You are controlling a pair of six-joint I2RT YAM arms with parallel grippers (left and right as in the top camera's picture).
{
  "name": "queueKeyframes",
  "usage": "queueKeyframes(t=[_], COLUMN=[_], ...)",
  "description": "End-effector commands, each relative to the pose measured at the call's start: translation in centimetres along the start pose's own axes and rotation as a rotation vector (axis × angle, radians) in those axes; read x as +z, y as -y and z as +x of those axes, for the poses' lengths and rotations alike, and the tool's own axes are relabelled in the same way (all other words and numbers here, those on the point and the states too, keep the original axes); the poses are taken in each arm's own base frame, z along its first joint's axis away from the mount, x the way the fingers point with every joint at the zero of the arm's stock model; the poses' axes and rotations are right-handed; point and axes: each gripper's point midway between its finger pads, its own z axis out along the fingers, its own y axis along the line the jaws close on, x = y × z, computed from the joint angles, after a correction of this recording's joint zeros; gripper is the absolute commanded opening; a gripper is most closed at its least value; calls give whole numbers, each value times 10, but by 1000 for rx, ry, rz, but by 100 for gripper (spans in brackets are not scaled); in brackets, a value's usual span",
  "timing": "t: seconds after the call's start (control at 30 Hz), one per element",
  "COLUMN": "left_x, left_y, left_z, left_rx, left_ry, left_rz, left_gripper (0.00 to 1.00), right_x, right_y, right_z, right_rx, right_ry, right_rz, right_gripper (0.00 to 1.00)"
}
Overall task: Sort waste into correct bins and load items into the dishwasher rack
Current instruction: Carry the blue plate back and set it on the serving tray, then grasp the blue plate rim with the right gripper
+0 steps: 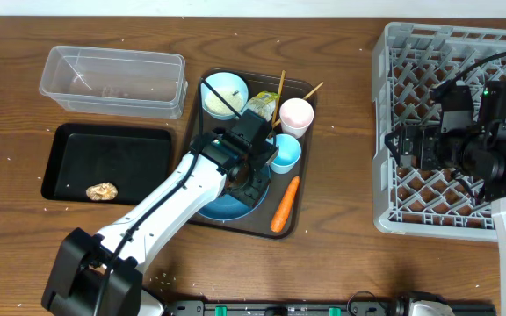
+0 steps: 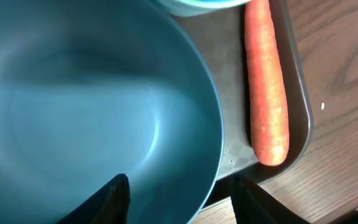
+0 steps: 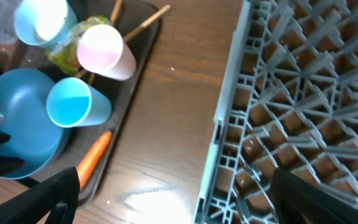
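Overhead view. Dishwasher rack (image 1: 381,132) at 3 o'clock on the desk (image 1: 341,237), with nothing seen in its grid. Clear tub (image 1: 60,83) at 10 o'clock. Black tray (image 1: 60,149) just below it at 9 o'clock, holding the brown food scrap (image 1: 102,190) near its 6 o'clock edge. Dark brown serving tray (image 1: 306,92) mid-desk carries everything else. The light blue bowl (image 1: 225,95) is in its 11 o'clock corner, with the crumpled wrapper (image 1: 262,106) just beside it. The pink cup (image 1: 295,117) is at 1 o'clock, and the wooden chopsticks (image 1: 280,88) poke out past the 12 o'clock edge. The light blue cup (image 1: 285,153) is near centre. The blue plate (image 1: 222,206) is at 7 o'clock, partly hidden under the left arm (image 1: 174,197). The carrot (image 1: 285,204) lies along the 4 o'clock edge, close beside the plate but apart from it. Left jaws: parted, fingers (image 2: 114,199) low over the plate's rim, one on each side, with no contact visible. Right jaws: spread wide and empty, fingers (image 3: 48,199) hovering over the rack's 9 o'clock wall.
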Motion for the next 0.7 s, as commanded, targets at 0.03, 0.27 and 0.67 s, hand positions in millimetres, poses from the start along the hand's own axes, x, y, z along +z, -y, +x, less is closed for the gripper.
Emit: queueKeyframes(t=[0.03,0.27,0.67], left_x=[-12,-81,-130], left_y=[-4,-50,-160], left_z=[-12,-39,2], left_rx=[-54,-265,-613], left_ry=[50,257,358], left_rz=[-12,-40,-162], left_gripper=[53,59,83], right_x=[-3,32,148], right_y=[-32,-88,-190], right_z=[-18,-36,26], right_rx=[-1,-30,-89], right_ry=[62,51,-214], right_rz=[-159,-290,-223], right_gripper=[88,85,74])
